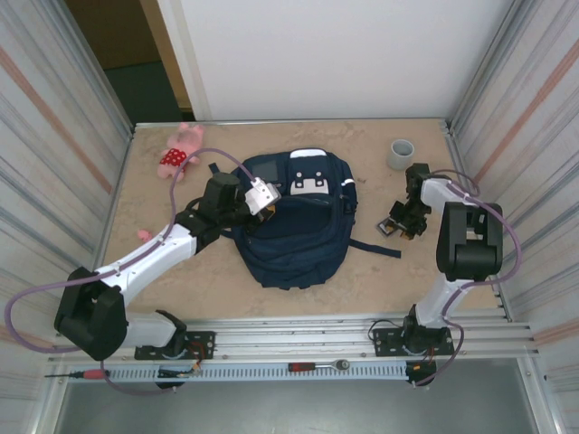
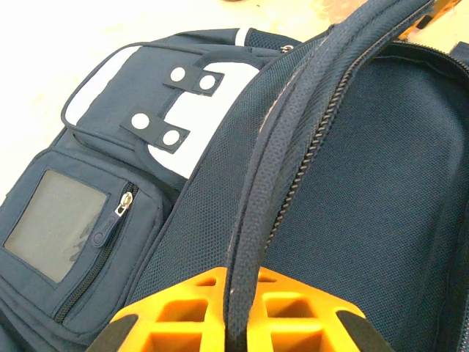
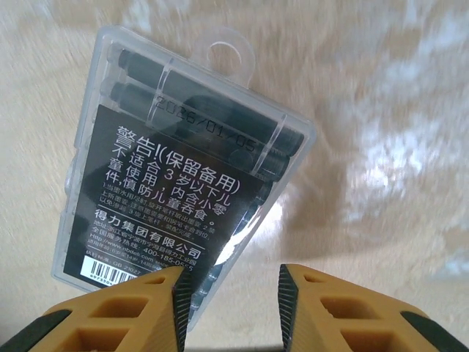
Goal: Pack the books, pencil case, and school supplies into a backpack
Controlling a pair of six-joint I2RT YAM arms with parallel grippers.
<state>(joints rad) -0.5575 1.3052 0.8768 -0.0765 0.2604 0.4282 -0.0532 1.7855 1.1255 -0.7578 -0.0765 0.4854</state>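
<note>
Two risks from here: the right gripper (image 3: 231,275) hangs over the clear pack (image 3: 183,169), which lies flat on the table (image 3: 396,147) to the right of the backpack (image 1: 298,226), jaws apart with just the pack's near corner between them, so closing there likely pivots or squirts the slick plastic away; meanwhile the left gripper (image 2: 242,286) is clamped on the backpack's zip rim (image 2: 293,169), and a slip there drops the mouth shut
</note>
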